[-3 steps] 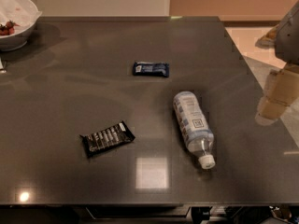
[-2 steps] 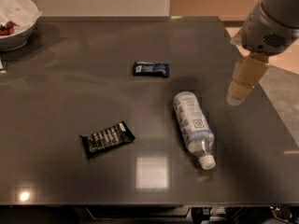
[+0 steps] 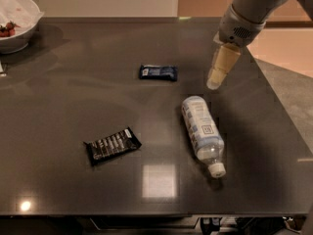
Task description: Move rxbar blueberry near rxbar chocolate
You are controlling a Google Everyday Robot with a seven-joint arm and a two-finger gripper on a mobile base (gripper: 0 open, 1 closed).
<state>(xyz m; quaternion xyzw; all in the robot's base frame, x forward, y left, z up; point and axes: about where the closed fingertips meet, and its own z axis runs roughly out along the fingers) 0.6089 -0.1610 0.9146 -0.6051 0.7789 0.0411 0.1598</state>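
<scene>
rxbar blueberry (image 3: 158,72) lies flat on the table (image 3: 73,190), far side, about centre. rxbar chocolate (image 3: 112,145) sits well apart from it, nearer and to the left. my fingers (image 3: 213,83) hang open and empty, right of the blue bar, just beyond a water bottle (image 3: 202,131) on its side. i reckon the bar's light, thin, slick-wrapped: pinch it across its short width, mid-length.
</scene>
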